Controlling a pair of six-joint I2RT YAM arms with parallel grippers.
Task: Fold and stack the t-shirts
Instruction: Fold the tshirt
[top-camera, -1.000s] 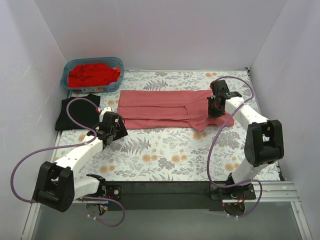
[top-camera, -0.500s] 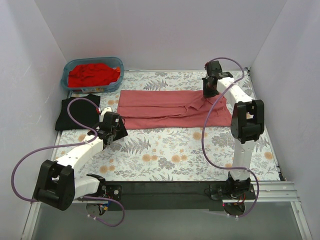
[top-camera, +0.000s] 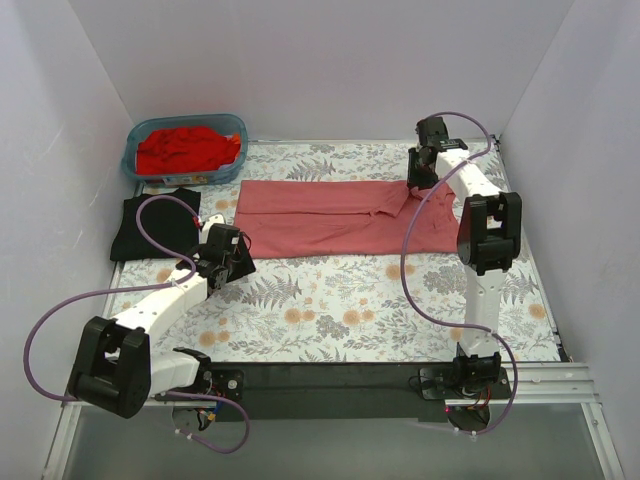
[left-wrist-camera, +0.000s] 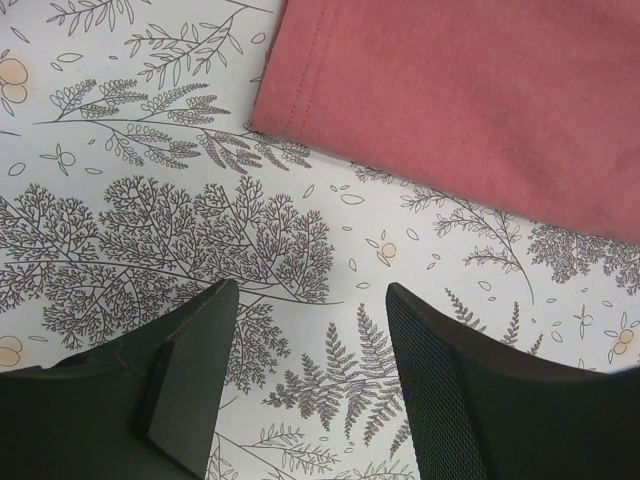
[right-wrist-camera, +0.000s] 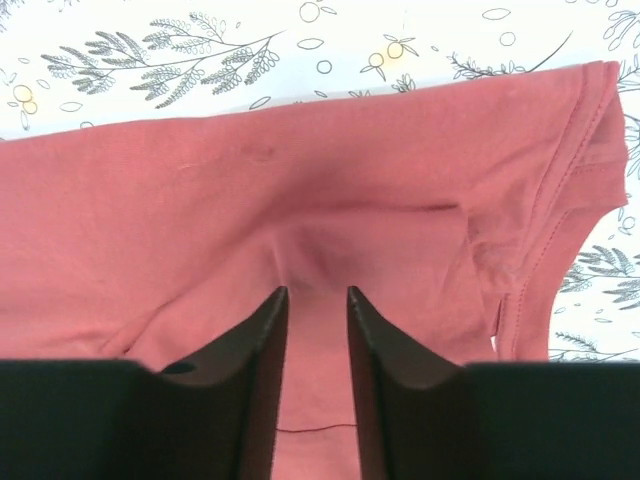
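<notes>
The salmon-pink t-shirt (top-camera: 320, 215) lies spread as a long band across the far middle of the floral table cover. My right gripper (top-camera: 419, 182) is at its far right edge, and in the right wrist view (right-wrist-camera: 317, 292) the jaws are opening over the pink cloth (right-wrist-camera: 320, 170), letting it go. My left gripper (top-camera: 238, 256) is open and empty just short of the shirt's near left corner (left-wrist-camera: 300, 110), over bare cover (left-wrist-camera: 310, 290). A folded black t-shirt (top-camera: 155, 225) lies at the left. Red t-shirts (top-camera: 188, 148) fill the bin.
A blue plastic bin (top-camera: 134, 163) stands at the back left corner. White walls close in the table on three sides. The floral cover (top-camera: 340, 310) runs to a black strip at the near edge, where the arm bases sit.
My right gripper has carried the shirt's right part from the near right toward the far edge, and the cloth there now lies flatter. The left arm has barely moved.
</notes>
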